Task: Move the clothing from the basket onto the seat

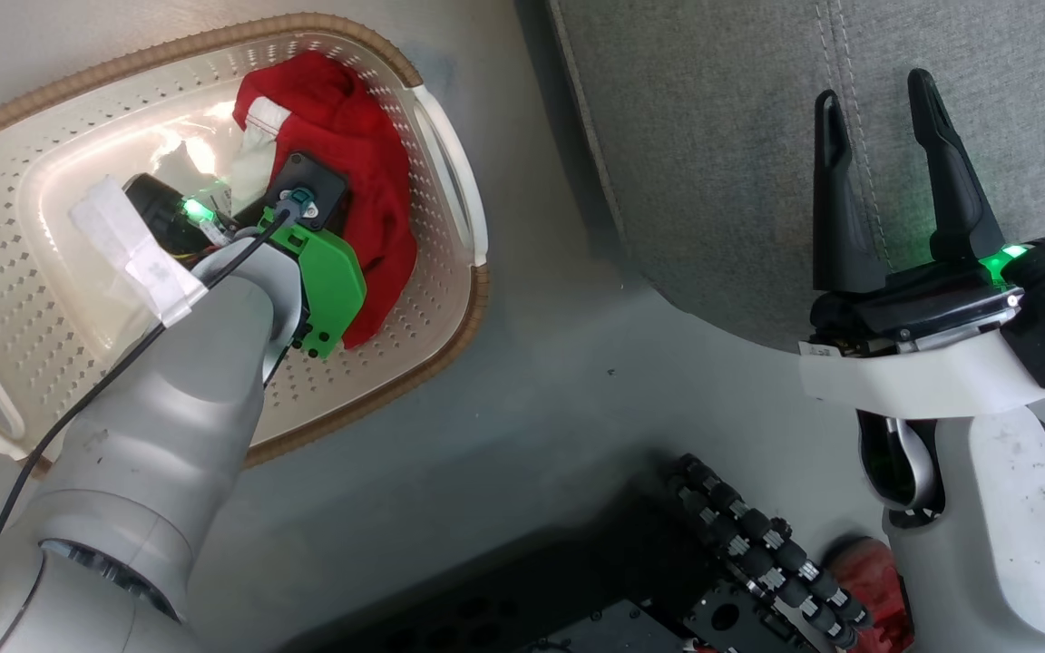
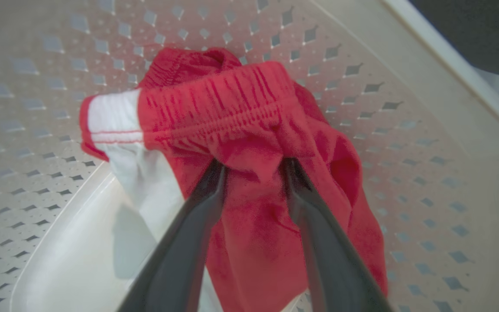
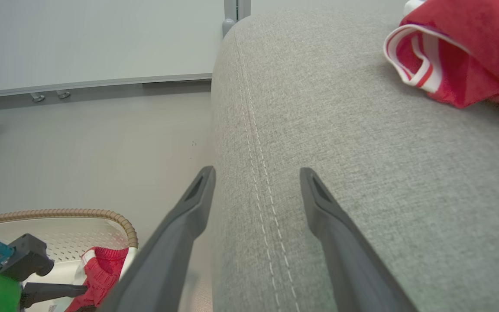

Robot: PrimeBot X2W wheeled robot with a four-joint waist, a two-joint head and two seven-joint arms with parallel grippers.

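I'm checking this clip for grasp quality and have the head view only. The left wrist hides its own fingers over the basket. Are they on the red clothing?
Observer: In the left wrist view, the left gripper has one finger on each side of a bunched fold of the red clothing, just below its gathered waistband. I cannot tell whether it is clamped.
Operator: Has anything reached the seat?
Observer: Yes. The right wrist view shows another red garment with white stripes lying on the seat, beyond the open right gripper.
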